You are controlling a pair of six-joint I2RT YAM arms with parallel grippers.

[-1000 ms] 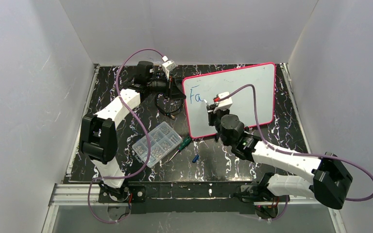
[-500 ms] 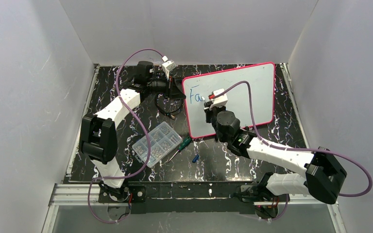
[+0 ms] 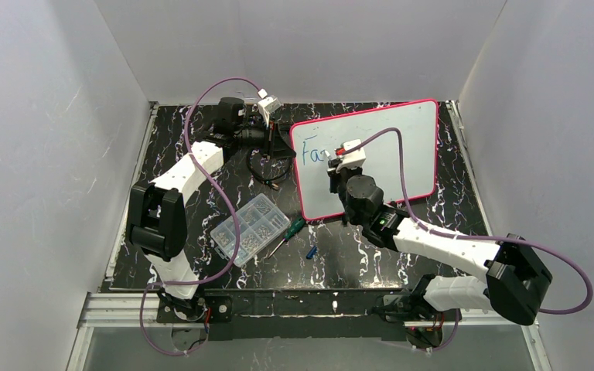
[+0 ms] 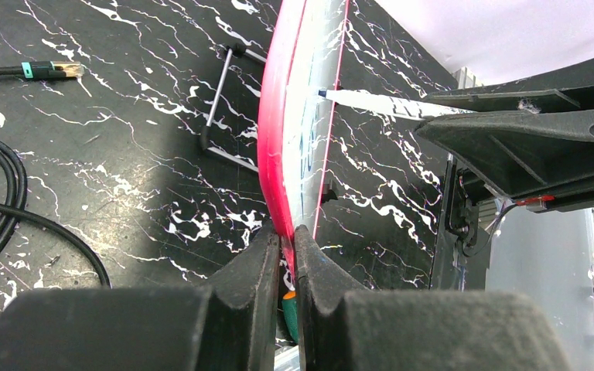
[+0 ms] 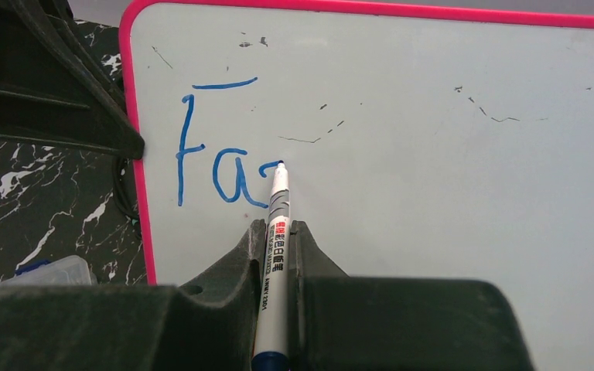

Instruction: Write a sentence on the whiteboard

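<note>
The whiteboard [image 3: 410, 147] stands tilted on the table with its pink-red frame. My left gripper [image 4: 288, 236] is shut on its left frame edge [image 4: 282, 139], seen edge-on in the left wrist view. The sentence [image 5: 216, 166] reads "Fa" in blue, with a short further stroke beside the "a". My right gripper [image 5: 277, 226] is shut on a white marker [image 5: 277, 232]. The marker's blue tip touches the board just right of the "a". From above, the right gripper [image 3: 332, 166] sits over the board's left half, near the writing [image 3: 309, 151].
A clear parts box [image 3: 249, 228], a green-handled screwdriver [image 3: 290, 229] and a small blue cap [image 3: 311, 252] lie in front of the board. Black cables [image 4: 15, 209] with a plug [image 4: 46, 71] lie left of it. The board's wire stand [image 4: 220, 100] rests behind.
My right gripper has shifted slightly away from me with the marker, staying on the board beside the "a". The left gripper and board have not moved.
</note>
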